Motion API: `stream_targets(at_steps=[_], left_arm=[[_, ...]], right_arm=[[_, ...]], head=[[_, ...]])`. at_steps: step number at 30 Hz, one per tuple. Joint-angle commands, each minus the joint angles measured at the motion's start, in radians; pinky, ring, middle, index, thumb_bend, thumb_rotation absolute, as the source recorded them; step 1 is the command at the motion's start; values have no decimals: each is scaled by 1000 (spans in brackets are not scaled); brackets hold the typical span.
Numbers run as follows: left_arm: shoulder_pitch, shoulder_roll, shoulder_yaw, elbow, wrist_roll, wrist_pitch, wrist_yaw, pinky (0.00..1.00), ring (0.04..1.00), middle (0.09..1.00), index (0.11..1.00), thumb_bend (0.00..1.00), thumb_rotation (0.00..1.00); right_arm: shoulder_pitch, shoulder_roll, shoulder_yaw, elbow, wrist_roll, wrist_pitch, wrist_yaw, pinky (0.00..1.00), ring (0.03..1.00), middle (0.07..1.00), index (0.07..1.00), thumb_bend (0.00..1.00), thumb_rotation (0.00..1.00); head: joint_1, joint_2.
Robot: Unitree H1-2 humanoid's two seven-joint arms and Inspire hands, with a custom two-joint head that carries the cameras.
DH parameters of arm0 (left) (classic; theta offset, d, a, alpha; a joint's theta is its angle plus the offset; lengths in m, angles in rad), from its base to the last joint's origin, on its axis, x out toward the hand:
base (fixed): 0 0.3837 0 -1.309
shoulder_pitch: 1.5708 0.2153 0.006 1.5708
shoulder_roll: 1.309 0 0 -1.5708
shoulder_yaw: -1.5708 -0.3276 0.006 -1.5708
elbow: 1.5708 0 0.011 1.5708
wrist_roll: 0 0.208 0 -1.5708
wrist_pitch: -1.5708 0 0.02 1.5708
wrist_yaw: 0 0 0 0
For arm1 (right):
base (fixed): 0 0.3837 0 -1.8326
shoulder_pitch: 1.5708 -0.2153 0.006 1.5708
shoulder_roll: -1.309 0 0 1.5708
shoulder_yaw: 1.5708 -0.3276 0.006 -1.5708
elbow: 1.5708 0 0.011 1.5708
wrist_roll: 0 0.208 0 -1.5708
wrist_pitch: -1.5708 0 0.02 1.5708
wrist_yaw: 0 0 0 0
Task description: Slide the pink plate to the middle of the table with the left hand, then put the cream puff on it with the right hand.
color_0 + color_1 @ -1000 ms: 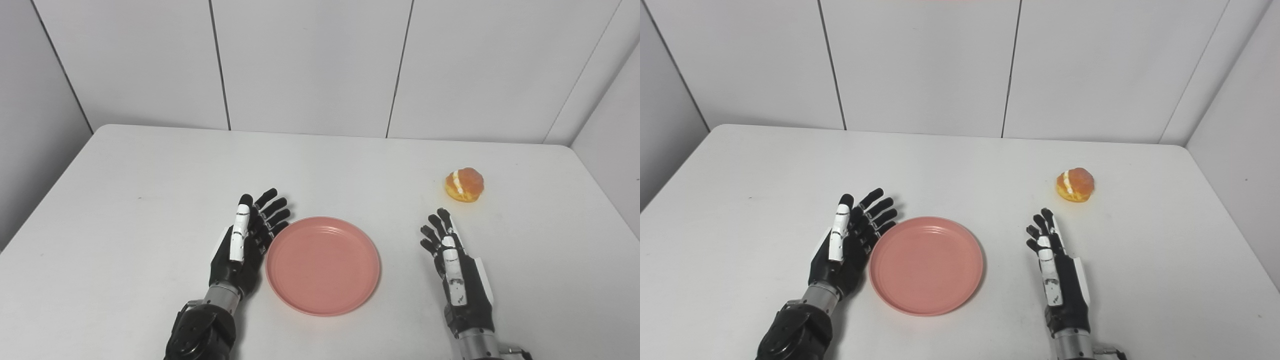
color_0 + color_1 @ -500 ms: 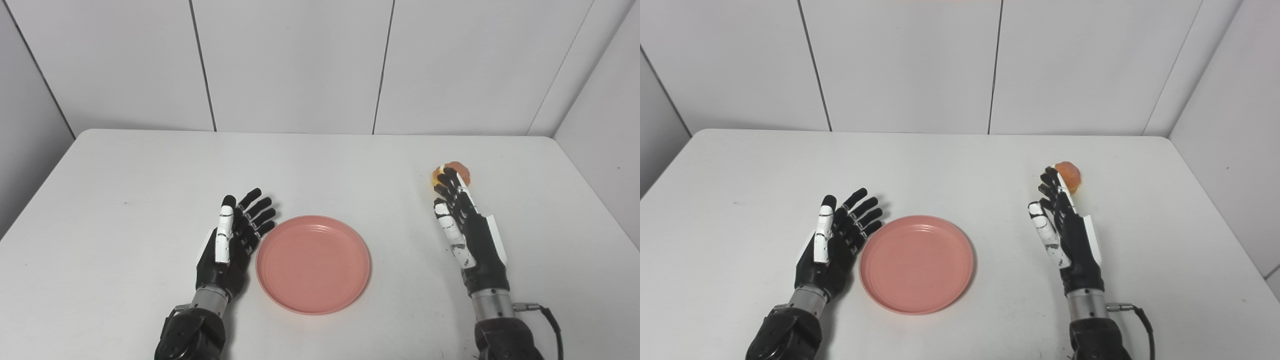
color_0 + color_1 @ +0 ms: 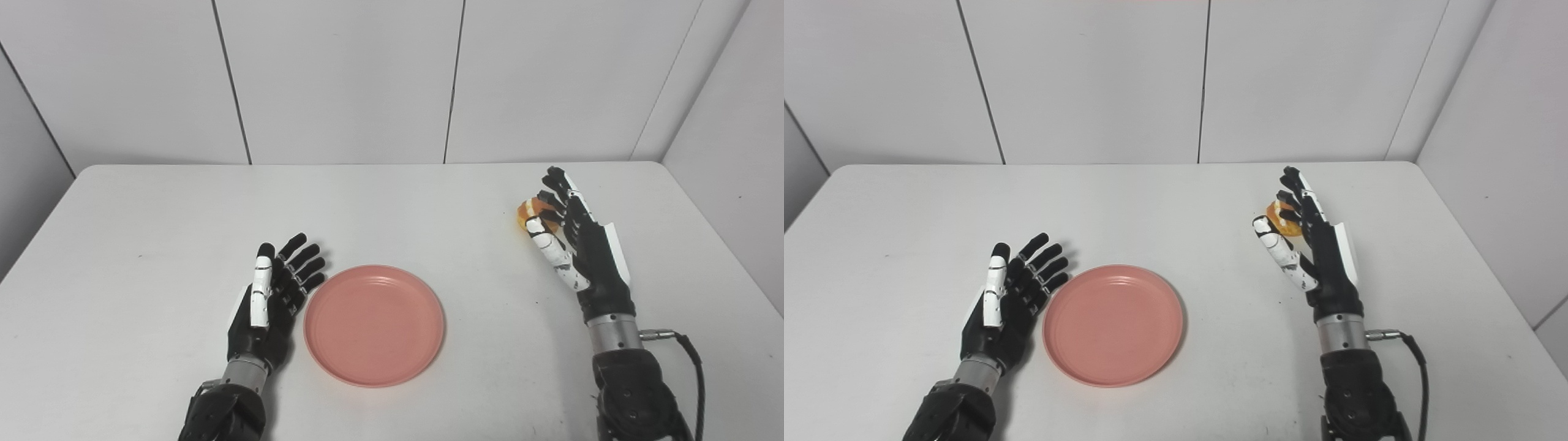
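White panelled walls stand behind the pale surface (image 3: 153, 208). Low and centre in the frame lies the pink plate (image 3: 374, 324), flat and bare. Just left of it rests the left hand (image 3: 272, 294), fingers spread, holding nothing, close beside the plate's rim. At the right of the frame the right hand (image 3: 572, 242) is at the cream puff (image 3: 528, 214) with its fingers extended, thumb in front, fingers behind; whether it grips is unclear.

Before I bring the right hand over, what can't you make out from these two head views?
- Cream puff: mostly hidden by the right hand in both views.
- Grip: cannot tell if the hand has closed on it.
- Whether the puff has left the table.
- Left hand: contact with the pink plate unclear.
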Motion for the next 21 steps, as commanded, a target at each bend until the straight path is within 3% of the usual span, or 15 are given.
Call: stream_targets(at_steps=[1,6,8,13,21], left_arm=[[-5,1,5,-8,-11,-34,-14,848,833,838,830,517,1000],[-3,4,9,-8,-15,-33,-21,853,836,839,828,518,1000],[-2,7,11,-7,-18,-34,-27,854,839,843,831,523,1000],[-2,16,14,3,-26,-46,-42,856,844,846,835,522,1000],[-1,14,19,2,-28,-41,-47,846,834,838,826,525,1000]], right_arm=[[-62,-31,-9,-36,-58,44,-15,791,851,886,914,710,860],[-118,-96,2,-35,-138,127,26,800,856,907,930,772,802],[-145,-120,4,-23,-153,154,41,802,877,916,926,793,723],[-202,-178,23,20,-205,198,74,755,870,912,913,816,636],[-286,-248,62,102,-283,240,108,752,856,888,892,864,601]], head=[[-3,-2],[-18,-3],[-24,-5],[-35,-7],[-38,-10]])
